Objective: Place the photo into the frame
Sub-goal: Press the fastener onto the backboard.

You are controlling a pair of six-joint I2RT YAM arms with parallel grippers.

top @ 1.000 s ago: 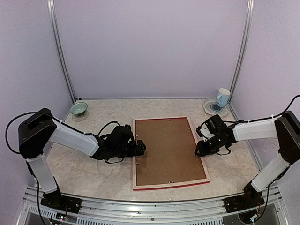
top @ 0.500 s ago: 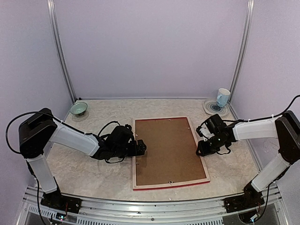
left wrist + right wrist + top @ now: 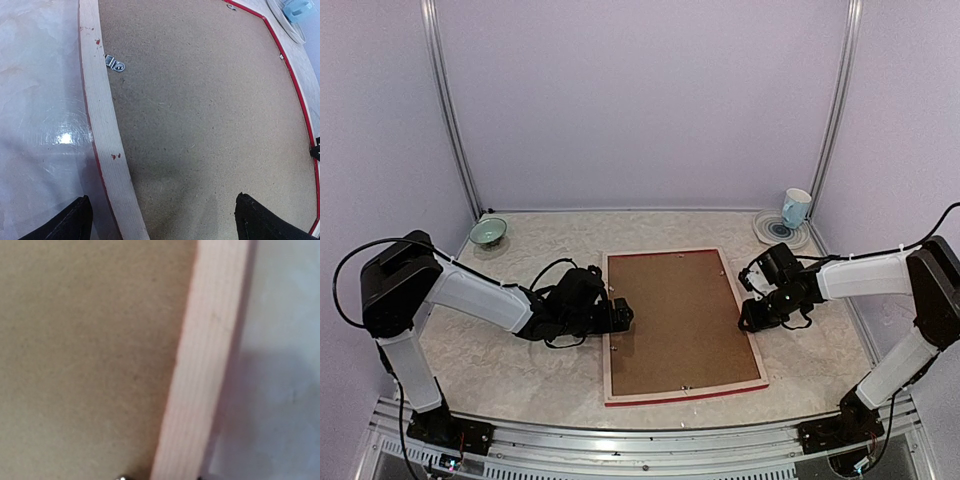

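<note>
Left hand (image 3: 623,316) spread astride frame (image 3: 102,125) rail; right hand partly open. Probably best: swivel clip (image 3: 115,63) sideways, not pry backing board (image 3: 680,315).

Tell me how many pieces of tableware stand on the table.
3: a green bowl in the far left corner, and a cup on a patterned plate in the far right corner. None seems hidden.

Green bowl (image 3: 488,232) back left; mug (image 3: 796,207) apparently on plate (image 3: 769,233), back right

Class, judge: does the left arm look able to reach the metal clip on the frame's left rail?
Probably yes: the open left tool is over the frame's rail, and the metal clip lies just ahead, uncovered.
</note>
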